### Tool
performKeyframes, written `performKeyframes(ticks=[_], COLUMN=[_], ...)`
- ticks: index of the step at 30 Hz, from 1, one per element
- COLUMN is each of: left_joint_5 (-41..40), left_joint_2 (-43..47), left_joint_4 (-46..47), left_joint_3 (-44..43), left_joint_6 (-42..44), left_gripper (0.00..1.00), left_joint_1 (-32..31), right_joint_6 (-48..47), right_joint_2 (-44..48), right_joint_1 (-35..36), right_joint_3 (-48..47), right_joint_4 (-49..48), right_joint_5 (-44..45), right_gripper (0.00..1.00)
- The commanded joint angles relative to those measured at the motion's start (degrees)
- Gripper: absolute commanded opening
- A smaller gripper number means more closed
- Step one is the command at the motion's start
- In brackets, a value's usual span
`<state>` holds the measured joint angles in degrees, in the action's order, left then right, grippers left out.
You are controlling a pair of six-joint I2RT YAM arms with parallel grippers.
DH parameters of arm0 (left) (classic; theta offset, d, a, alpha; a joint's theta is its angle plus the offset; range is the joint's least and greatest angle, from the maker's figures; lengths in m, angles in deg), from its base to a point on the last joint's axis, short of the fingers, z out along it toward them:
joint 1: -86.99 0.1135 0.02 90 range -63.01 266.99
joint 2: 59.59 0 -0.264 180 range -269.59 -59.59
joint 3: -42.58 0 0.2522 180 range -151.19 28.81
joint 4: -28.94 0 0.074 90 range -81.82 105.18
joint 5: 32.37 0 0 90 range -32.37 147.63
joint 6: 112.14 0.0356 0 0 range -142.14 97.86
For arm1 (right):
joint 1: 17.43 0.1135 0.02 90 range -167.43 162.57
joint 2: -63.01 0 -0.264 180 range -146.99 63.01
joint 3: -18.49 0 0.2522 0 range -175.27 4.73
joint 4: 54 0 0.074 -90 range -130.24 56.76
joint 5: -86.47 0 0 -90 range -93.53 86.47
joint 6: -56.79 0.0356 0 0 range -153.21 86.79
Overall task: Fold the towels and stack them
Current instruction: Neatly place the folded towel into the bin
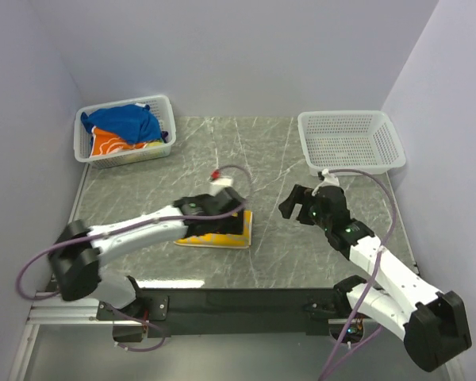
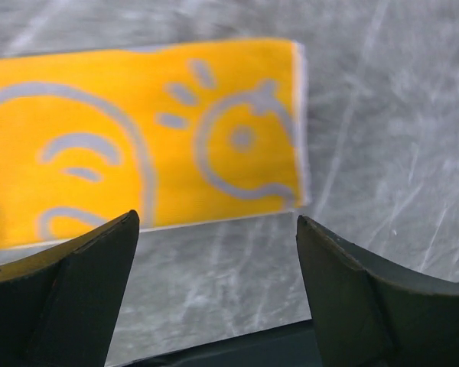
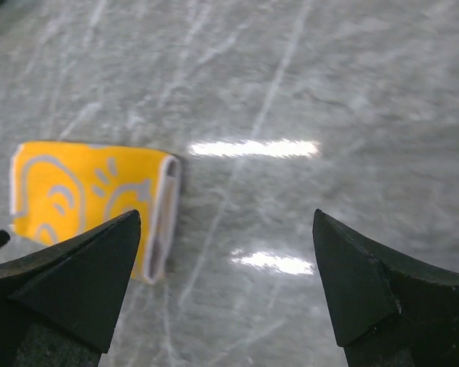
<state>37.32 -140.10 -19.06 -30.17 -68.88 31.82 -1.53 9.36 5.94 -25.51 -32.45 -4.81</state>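
Baskets first: the white mesh basket (image 1: 135,156) at the upper left of the overhead view holds a loose bundle, with a blue towel (image 1: 125,121) heaped on top and an orange towel (image 1: 109,144) with white markings poking out beneath it on the near side. Over at the upper right sits the second basket (image 1: 349,163), its mesh floor in plain view.

Down to centre frame, and there is the yellow towel (image 1: 236,228), folded into a neat rectangle and lying flat on the table (image 1: 285,159), just left of the middle. Pale swirls and dots run across its top face, and the right wrist view shows the layered white edge of the fold.

The left gripper (image 2: 216,222) hangs right over that towel, jaws spread wide with nothing between them and the yellow cloth in sight below. The right gripper (image 3: 226,218) sits right of centre, apart from the towel, its jaws gaping just as wide and holding nothing, with only bare table under it.

The table is grey stone-look, streaked with pale veins, and two bright light streaks (image 3: 252,147) glare off it in the right wrist view. Plain pale walls (image 1: 222,48) close in the back and both sides.
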Motion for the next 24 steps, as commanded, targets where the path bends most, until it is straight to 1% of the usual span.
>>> performKeyframes(ticks=[1, 2, 3, 4, 5, 7, 8, 9, 15, 19, 20, 24], left_joint_5=[-8.05, -9.29, -10.43, -12.53, -13.25, -15.01, -15.36, -15.54, -15.02, -14.23, -14.05, -13.17], left_joint_2=[-8.50, -13.48, -15.88, -18.26, -22.37, -27.13, -28.29, -29.08, -32.78, -34.71, -35.15, -37.08], left_joint_4=[-5.56, -6.27, -7.32, -8.81, -9.61, -10.84, -11.55, -11.47, -8.92, -7.69, -7.60, -7.86], left_joint_3=[-8.06, -12.08, -14.04, -15.88, -19.12, -21.60, -23.01, -23.37, -22.58, -22.58, -22.58, -22.06], left_joint_6=[0.69, 0.77, 0.77, 0.95, 1.04, 1.04, 0.95, 1.04, 2.00, 3.14, 3.06, 2.80], left_gripper=[0.87, 0.83, 0.80, 0.78, 0.73, 0.67, 0.64, 0.63, 0.58, 0.57, 0.55, 0.33], left_joint_1=[-7.65, -9.06, -11.33, -12.31, -13.11, -14.78, -15.13, -15.57, -15.84, -16.10, -16.19, -16.54], right_joint_6=[-1.01, -0.83, -0.40, -0.13, -0.04, 0.13, 0.13, 0.05, 0.05, -0.13, -0.13, 0.57], right_joint_2=[2.84, 3.28, 3.46, 3.46, 3.46, 3.20, 3.02, 3.11, 4.25, 3.38, 3.11, 2.58], right_joint_1=[-0.79, -1.14, -1.31, -1.40, -1.49, -1.75, -1.75, -1.75, -2.19, -2.63, -2.63, -2.63], right_joint_3=[2.64, 3.95, 4.57, 5.10, 5.80, 6.24, 6.33, 6.33, 7.82, 8.35, 8.35, 8.88], right_joint_4=[4.34, 3.99, 3.64, 2.68, 2.41, 1.79, 1.79, 1.70, 0.74, -0.23, -0.41, -2.25], right_joint_5=[6.02, 6.29, 6.29, 5.94, 5.76, 5.24, 5.23, 5.41, 5.67, 4.80, 4.62, 2.17], right_gripper=[1.00, 1.00, 1.00, 1.00, 1.00, 1.00, 1.00, 1.00, 1.00, 1.00, 1.00, 1.00])
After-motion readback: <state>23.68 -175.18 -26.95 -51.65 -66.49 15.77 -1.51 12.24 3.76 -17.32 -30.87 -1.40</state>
